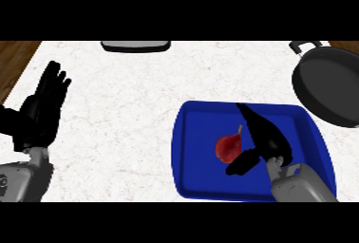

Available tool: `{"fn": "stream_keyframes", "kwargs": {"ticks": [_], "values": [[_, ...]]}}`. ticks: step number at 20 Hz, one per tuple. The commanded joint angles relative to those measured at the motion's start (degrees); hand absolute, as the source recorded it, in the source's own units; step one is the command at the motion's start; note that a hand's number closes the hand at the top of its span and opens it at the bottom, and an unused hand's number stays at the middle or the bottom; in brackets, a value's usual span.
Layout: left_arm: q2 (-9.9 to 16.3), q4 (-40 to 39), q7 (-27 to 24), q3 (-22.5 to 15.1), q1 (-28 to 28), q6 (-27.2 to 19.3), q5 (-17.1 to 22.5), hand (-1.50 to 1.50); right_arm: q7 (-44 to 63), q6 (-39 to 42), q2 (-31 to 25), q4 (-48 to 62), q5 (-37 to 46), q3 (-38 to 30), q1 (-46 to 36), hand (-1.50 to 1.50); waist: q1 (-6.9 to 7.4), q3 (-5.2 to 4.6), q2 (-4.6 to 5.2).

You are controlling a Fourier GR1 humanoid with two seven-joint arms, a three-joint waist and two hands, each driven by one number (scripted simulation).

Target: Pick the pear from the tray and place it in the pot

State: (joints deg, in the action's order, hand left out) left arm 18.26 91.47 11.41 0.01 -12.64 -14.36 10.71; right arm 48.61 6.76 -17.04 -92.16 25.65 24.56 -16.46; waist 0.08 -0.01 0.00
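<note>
Right robot hand (265, 137): mine, over blue tray (193, 156), fingers straight and pointing up-view, thumb spread toward pear, nothing clasped. Pear (229, 147): red, stem up-view, lying in tray, just left of my right hand, at thumb; contact not clear. Pot (329, 85): dark, handled, at bench's right edge, beyond tray. Left robot hand (41, 114): mine, resting open at left, fingers up. Bench (119, 118): white marble. Grey object (136, 45): far edge, cut off.

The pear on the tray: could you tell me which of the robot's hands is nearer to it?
Right. The right hand is over the blue tray, right beside the red pear, thumb spread toward it and fingers straight. The left hand rests open far off at the counter's left edge.
</note>
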Motion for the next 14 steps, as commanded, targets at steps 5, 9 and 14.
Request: {"fn": "stream_keyframes", "kwargs": {"ticks": [5, 9, 14], "values": [[-3.9, 0.6, -0.9, 0.6, 0.2, 0.3, -3.6, 0.00, -5.0, 3.8, 2.9, 4.9, 2.9, -5.9, -0.9, -1.50, -0.07, 0.01, 0.02], [-2.7, 3.1, 3.3, 3.2, -0.3, 2.0, -3.2, 0.00, -8.2, 1.3, 6.2, 9.5, 8.2, -5.2, 1.0, -1.50, -0.01, 0.01, 0.00], [-0.9, 5.3, 5.5, 5.7, 0.3, 5.1, -1.7, 0.00, -10.6, -0.2, 8.1, 15.4, 10.9, -6.4, 0.4, -1.50, 0.17, 0.02, 0.01]]}}
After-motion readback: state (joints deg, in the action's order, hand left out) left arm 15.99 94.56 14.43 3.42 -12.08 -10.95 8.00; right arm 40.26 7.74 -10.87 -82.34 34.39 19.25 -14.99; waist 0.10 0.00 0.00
